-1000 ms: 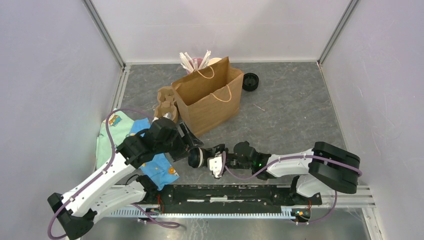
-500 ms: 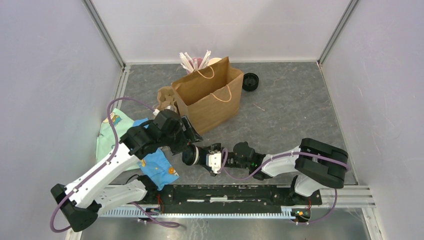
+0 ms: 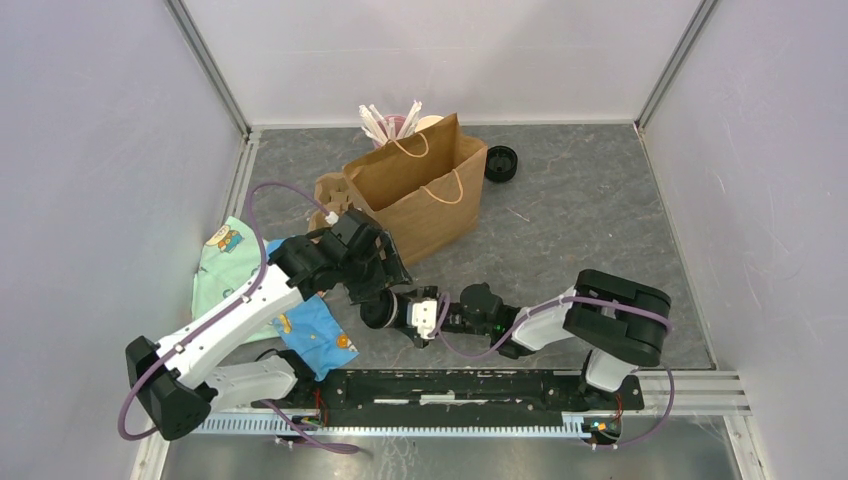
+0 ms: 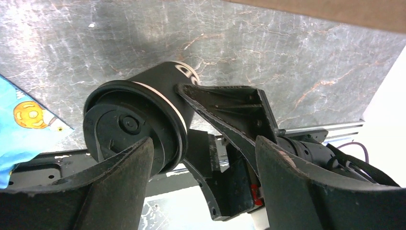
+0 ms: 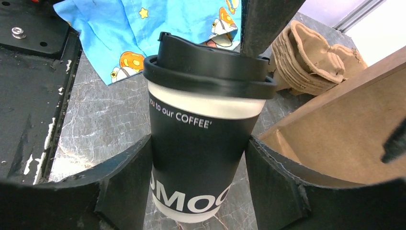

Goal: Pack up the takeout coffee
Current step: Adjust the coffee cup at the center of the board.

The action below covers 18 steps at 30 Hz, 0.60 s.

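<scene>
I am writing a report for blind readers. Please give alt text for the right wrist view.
A black paper cup with a black plastic lid is clamped between the two dark fingers of the right claw. Behind it are a blue cartoon-print cloth, a stack of brown pulp cup carriers and a brown paper bag.

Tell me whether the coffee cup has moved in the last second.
Yes: the coffee cup has shifted slightly left, closer to the blue cloth.
</scene>
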Available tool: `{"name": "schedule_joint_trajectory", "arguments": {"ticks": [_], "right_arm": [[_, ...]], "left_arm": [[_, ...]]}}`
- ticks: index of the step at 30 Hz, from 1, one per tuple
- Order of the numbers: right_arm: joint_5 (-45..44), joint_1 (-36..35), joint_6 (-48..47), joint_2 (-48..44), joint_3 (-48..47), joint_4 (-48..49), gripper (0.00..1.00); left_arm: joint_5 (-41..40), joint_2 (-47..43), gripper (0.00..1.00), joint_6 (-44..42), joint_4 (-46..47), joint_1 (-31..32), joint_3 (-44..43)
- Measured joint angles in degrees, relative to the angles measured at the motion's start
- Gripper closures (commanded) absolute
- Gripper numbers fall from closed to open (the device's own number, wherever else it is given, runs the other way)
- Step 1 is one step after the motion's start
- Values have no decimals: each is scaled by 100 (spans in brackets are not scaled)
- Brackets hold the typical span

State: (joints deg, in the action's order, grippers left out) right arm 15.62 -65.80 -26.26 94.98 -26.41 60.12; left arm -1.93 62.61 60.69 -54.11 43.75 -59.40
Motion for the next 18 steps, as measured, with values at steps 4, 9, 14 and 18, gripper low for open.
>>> {"name": "schedule_joint_trajectory", "arguments": {"ticks": [4,9,14,18], "right_arm": [[-48,2,57,201,-39,181,24],[-142,4,74,264,-42,345,22],[-236,4,120,304,-9,476,20],[-256,4,164,308,83,516,17]], "left_arm": [[201,48,17,-9,127,0,0],[448,66,18,-2,400,0,2],[647,179,18,0,664,0,22],[688,267,18,0,804,2,111]]}}
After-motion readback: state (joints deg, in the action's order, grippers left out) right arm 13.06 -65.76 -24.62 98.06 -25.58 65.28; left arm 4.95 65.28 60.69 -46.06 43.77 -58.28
